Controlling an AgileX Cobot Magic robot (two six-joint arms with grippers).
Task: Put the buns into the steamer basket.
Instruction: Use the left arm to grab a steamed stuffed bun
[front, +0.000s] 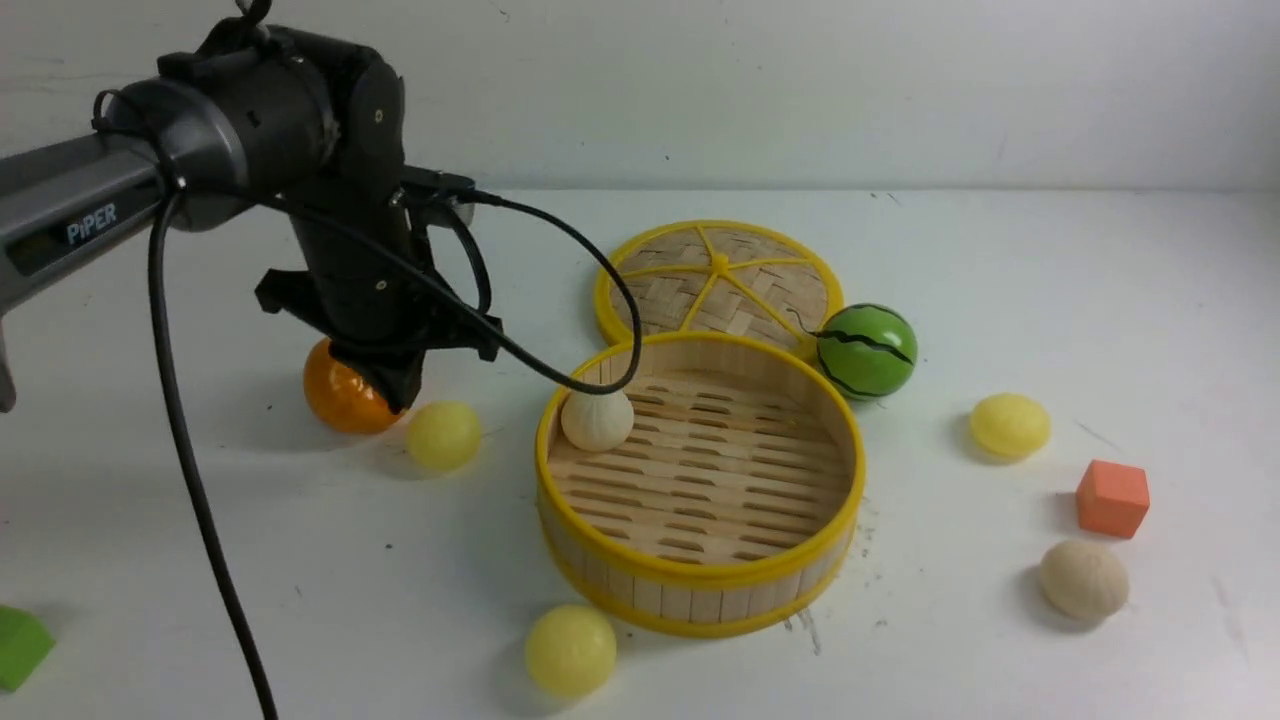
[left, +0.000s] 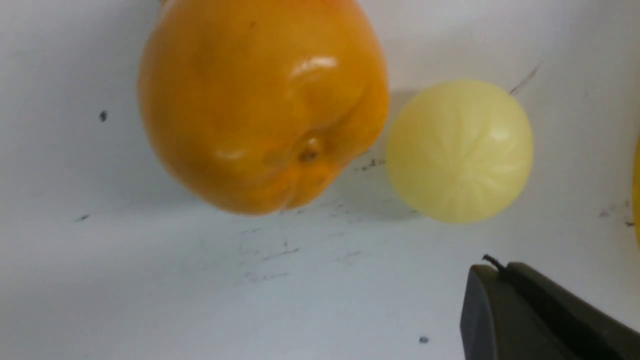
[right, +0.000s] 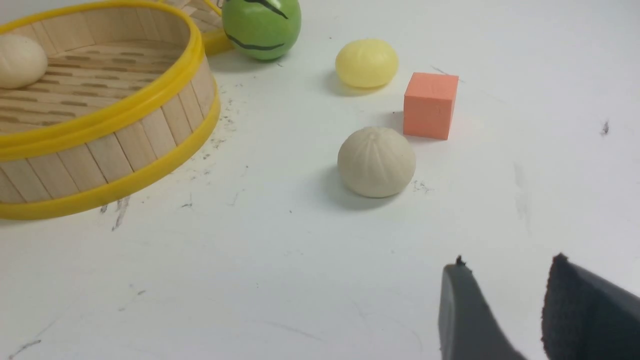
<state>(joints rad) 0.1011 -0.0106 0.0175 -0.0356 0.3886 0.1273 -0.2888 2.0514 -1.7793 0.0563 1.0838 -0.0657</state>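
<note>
**Left gripper** (left: 500, 280): fingers pressed together, nothing between them. It hangs left of centre in the front view, over the tangerine (front: 340, 400), with a yellow bun (front: 443, 435) just beside it.

**Right gripper** (right: 507, 280): jaws parted, empty; outside the front view.

**Hazards, as judged:**
- Closed fingers coming down would likely knock the glossy yellow bun and send it rolling.
- A descent too far left would take the tangerine instead.
- The slack cable (front: 560, 370), looping across the steamer basket (front: 700, 575) in the picture, may snag its rim.

**Buns, five:**
- One beige bun (front: 597, 420) inside the steamer basket, against its left wall.
- Four on the table (front: 1000, 650): the yellow bun by the tangerine, a second yellow (front: 570, 650) at bottom centre, a third yellow (front: 1010, 425) and a beige (front: 1083, 578) at right.

**One each:** steamer basket, lid (front: 720, 280), watermelon ball (front: 866, 350), tangerine, orange cube (front: 1112, 497), green block (front: 20, 645).
</note>
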